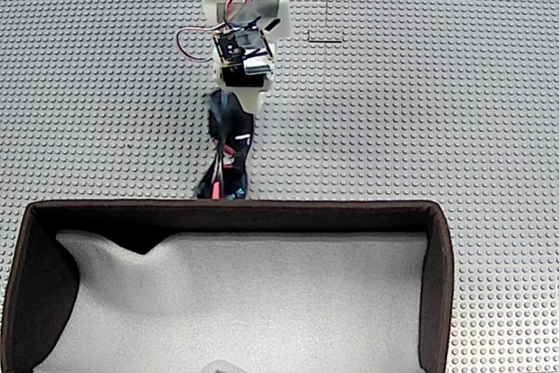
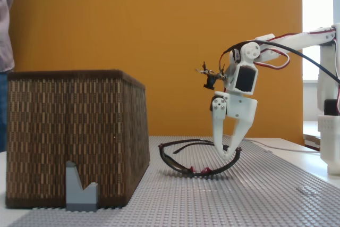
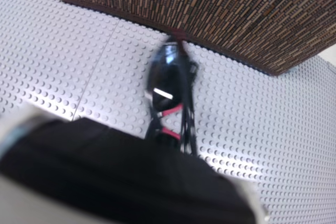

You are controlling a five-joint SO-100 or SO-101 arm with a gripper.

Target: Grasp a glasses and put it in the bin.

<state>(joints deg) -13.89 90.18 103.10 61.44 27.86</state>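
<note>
The black sunglasses (image 1: 229, 163) with red-pink accents lie on the studded plate, running from under my gripper (image 1: 232, 116) to the bin wall (image 1: 227, 208). In a fixed view from the side, my gripper (image 2: 229, 152) points down and its white fingers (image 2: 218, 131) come together on the right end of the glasses (image 2: 196, 169), which still rest on the plate. The brown woven bin (image 2: 69, 131) stands to their left. In the wrist view the glasses (image 3: 168, 72) reach toward the bin wall (image 3: 210, 9), past a dark, blurred finger (image 3: 121, 171).
The bin's white soft lining (image 1: 262, 303) is bare. A small grey block (image 2: 79, 191) stands against the bin's near wall. A person's sleeve (image 2: 6, 19) shows at the left edge. The arm's base (image 2: 329, 131) stands at the right. Grey studded plate (image 1: 419, 111) spreads around.
</note>
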